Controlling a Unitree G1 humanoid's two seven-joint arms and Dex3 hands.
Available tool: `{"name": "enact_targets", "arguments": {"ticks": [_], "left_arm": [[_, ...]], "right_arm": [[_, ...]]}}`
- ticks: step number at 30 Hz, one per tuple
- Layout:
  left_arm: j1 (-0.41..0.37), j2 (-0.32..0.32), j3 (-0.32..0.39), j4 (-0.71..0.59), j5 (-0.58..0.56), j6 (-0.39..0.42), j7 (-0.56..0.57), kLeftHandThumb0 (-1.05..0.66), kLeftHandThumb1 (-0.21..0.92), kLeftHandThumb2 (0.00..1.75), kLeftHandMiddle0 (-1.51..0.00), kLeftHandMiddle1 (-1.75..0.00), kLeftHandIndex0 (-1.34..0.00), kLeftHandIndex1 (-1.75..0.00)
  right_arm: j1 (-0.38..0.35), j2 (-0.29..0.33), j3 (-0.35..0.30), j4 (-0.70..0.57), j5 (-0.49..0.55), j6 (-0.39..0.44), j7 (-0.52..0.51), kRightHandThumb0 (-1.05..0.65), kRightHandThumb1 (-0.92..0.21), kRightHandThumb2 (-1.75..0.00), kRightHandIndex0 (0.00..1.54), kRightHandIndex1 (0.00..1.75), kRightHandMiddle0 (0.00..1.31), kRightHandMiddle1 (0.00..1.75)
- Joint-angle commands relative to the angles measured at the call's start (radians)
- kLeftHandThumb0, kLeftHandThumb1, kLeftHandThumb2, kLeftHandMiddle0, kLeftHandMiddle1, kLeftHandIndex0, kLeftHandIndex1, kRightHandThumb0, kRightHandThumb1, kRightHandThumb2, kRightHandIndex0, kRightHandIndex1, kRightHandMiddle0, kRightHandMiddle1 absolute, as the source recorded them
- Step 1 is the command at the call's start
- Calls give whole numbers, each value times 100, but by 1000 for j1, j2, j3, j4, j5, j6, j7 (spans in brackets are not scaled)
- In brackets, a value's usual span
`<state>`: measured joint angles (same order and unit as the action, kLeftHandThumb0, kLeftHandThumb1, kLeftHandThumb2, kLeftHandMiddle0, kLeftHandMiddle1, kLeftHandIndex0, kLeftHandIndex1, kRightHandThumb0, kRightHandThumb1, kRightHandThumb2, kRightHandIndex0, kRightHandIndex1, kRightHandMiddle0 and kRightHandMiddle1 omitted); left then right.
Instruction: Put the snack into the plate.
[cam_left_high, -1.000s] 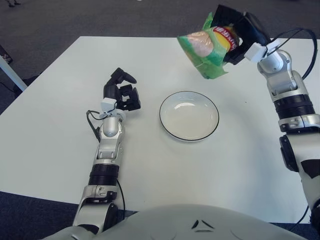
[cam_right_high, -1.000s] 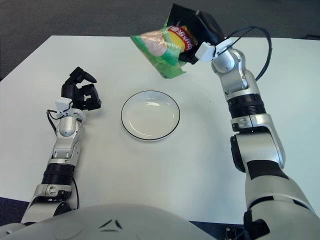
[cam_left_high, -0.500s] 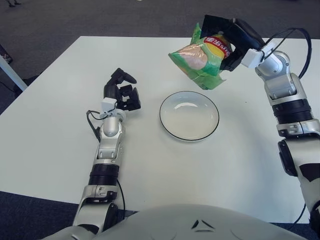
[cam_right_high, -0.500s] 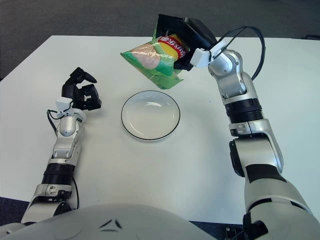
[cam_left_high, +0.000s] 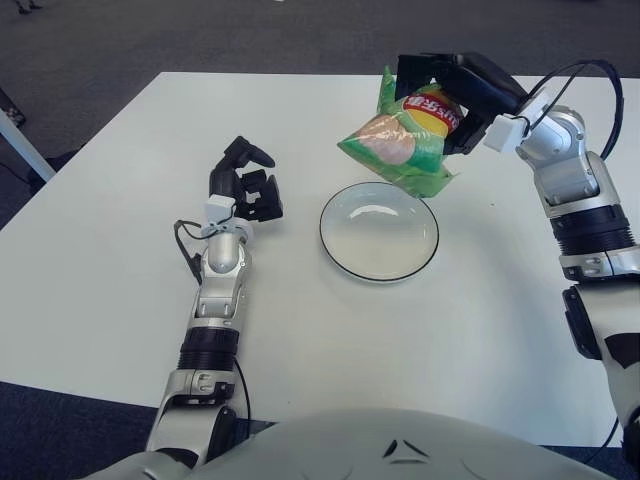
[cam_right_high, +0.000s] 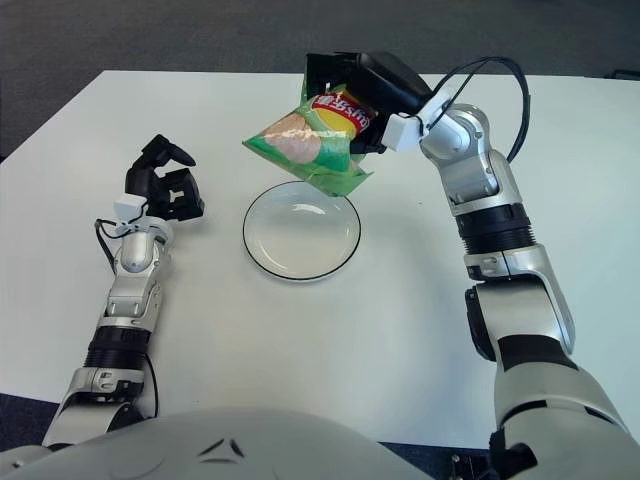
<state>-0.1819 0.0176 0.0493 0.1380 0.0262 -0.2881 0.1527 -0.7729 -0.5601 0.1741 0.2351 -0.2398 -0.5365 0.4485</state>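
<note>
A green snack bag (cam_left_high: 400, 145) with a red and yellow label hangs in the air, gripped at its top by my right hand (cam_left_high: 448, 88). The bag's lower end hovers just above the far rim of the white plate (cam_left_high: 378, 231) with a dark rim, at the table's middle. In the right eye view the bag (cam_right_high: 310, 142) shows over the plate's (cam_right_high: 302, 231) far edge. My left hand (cam_left_high: 245, 182) is raised to the left of the plate, its fingers curled, holding nothing.
The white table (cam_left_high: 120, 250) carries only the plate. Dark carpet lies beyond its far edge. A pale table leg (cam_left_high: 20, 145) shows at the far left.
My right hand has carried the snack bag leftward and down, from behind and right of the plate to just above its far rim. The left hand has stayed put.
</note>
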Motion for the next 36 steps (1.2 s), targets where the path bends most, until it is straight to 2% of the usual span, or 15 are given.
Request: {"name": "enact_targets", "arguments": {"ticks": [1,2,4,10,14,18,22,23,25,26,27,29,33,35,36], "left_arm": [[115,-52,-15,81,2,10,12,-50,27,138,-137,-175,-66,-175],[116,-52,-15,82,-1,9,9,-50,27,138,-137,-175,-66,-175],[116,-53,-15,82,-6,4,4,-50,26,138,-137,-175,-66,-175],[116,-53,-19,80,-8,4,3,-51,26,139,-137,-175,-66,-175],[117,-50,-22,82,-7,0,0,-51,25,140,-138,-175,-67,-175],[116,-47,-23,89,-15,-6,-12,-51,25,140,-138,-175,-67,-175],[116,-46,-23,93,-17,-9,-16,-51,26,139,-138,-175,-67,-175],[116,-46,-23,92,-17,-8,-16,-51,26,139,-138,-175,-66,-175],[117,-47,-23,90,-17,-5,-16,-50,26,138,-137,-175,-66,-175],[117,-47,-23,89,-17,-4,-16,-50,27,138,-137,-175,-65,-175],[118,-47,-24,88,-16,-4,-16,-50,27,137,-137,-175,-65,-175],[120,-48,-25,86,-15,-4,-16,-50,28,137,-137,-175,-65,-175],[121,-47,-26,85,-15,-5,-17,-50,29,136,-137,-175,-64,-175],[122,-46,-26,85,-16,-6,-19,-50,29,135,-136,-175,-64,-175],[123,-46,-26,85,-16,-6,-20,-49,29,135,-136,-175,-64,-175]], "right_arm": [[36,-40,-10,-85,86,22,93,0,7,-175,89,172,69,175],[72,-71,-20,-156,126,52,138,0,7,-175,89,172,69,175],[79,-93,-19,-172,159,78,199,0,7,-174,89,172,68,175],[88,-76,-5,-190,138,71,220,0,5,-173,88,173,67,175],[116,-97,1,-238,193,97,286,0,7,-174,89,171,68,175],[109,-99,-2,-252,239,184,348,0,9,-175,93,167,69,175],[106,-114,1,-283,223,254,389,0,10,-175,96,163,70,175],[107,-130,8,-303,218,298,413,0,9,-175,95,164,69,175],[111,-149,15,-328,206,352,442,-1,4,-168,90,169,69,166],[113,-153,17,-334,200,366,450,-1,-5,-160,79,171,64,169],[122,-153,16,-338,192,356,445,-1,-11,-154,71,172,61,171],[141,-153,12,-350,182,342,439,-1,-17,-145,70,174,56,165],[151,-154,16,-350,171,318,442,-1,-31,-130,63,173,42,167],[150,-154,18,-346,175,315,453,-1,-49,-107,52,166,31,170],[151,-154,17,-347,179,319,458,-8,-55,-99,45,162,32,170]]}}
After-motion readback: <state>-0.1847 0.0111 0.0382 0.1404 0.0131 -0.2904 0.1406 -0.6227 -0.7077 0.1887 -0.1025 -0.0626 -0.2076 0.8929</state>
